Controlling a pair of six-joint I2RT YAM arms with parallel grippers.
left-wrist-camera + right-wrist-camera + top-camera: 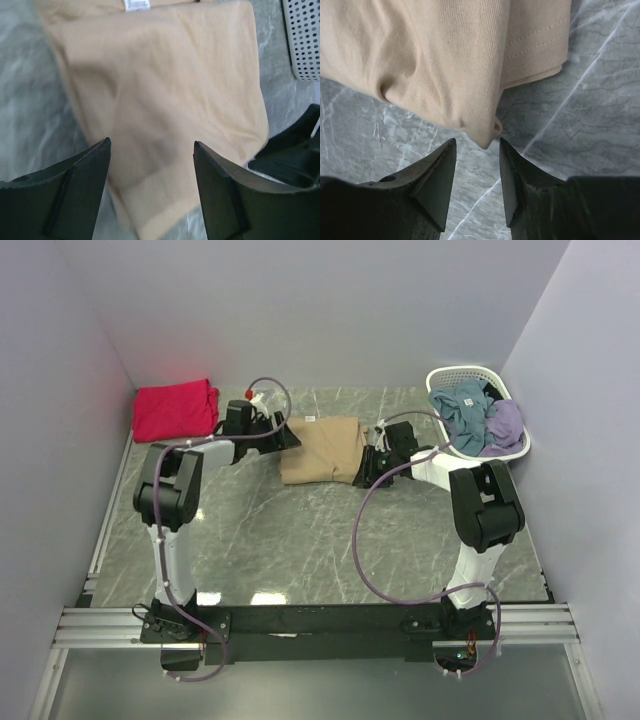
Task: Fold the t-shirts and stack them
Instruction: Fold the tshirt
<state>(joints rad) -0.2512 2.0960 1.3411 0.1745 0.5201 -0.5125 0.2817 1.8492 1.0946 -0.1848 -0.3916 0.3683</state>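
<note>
Your tan t-shirt (320, 450) lies folded on the table (300, 540), a bit far of the middle, right between your two grippers. Your left gripper (151, 146) hangs at its far left edge, fingers spread wide, holding nothing. Your right gripper (477, 149) is at its near right corner. Those fingers are apart too, and the cloth corner sits at the tips, not pinched. The red t-shirt (175, 408) lies in the far left corner, well apart from the tan one. I think stacking comes next. The tan one must go left, and your left arm is nearer the red one.
</note>
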